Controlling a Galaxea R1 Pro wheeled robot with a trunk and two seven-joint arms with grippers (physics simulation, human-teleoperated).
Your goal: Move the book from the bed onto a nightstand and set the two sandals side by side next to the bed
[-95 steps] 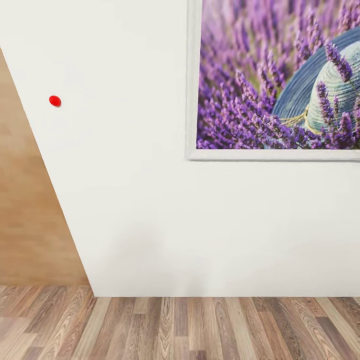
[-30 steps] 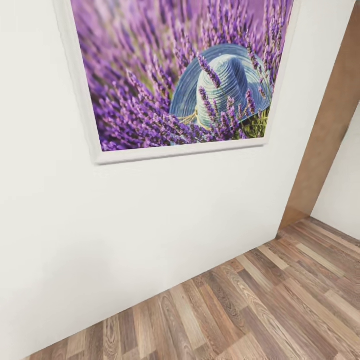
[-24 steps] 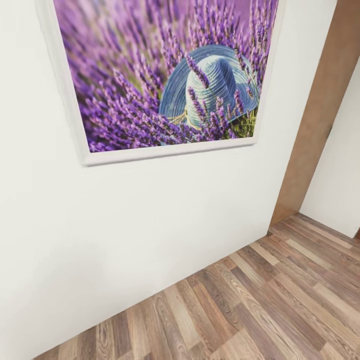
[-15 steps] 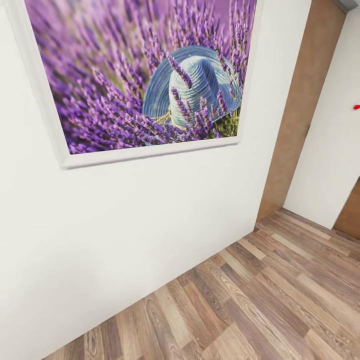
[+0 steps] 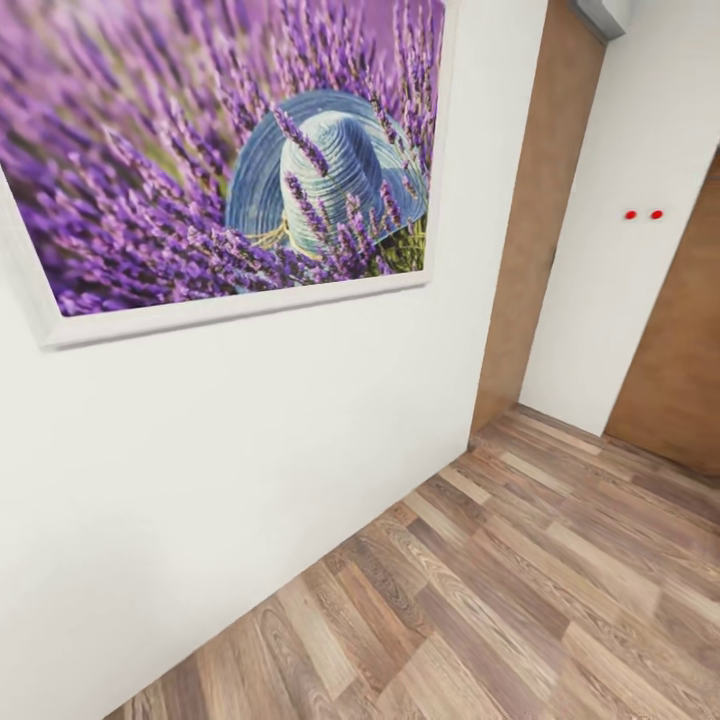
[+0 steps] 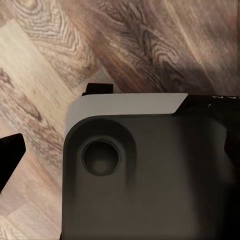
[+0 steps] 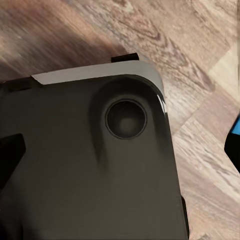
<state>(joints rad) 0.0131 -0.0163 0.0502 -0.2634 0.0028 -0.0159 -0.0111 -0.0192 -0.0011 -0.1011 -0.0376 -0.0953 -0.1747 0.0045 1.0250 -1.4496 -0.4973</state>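
Two wrist cameras look down on the robot base over plank floor; gripper opening cannot be told. Lavender picture at 11 o'clock.

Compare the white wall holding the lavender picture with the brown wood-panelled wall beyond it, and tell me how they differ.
The white wall is plain and pale; the wood-panelled wall is warm brown. The white wall carries a white-framed lavender picture with a blue hat; the wood-panelled wall is bare. The white wall spans most of the head view, nearer the camera; the wood-panelled wall shows as a narrow strip farther back. Both rise from the same wood-plank floor.
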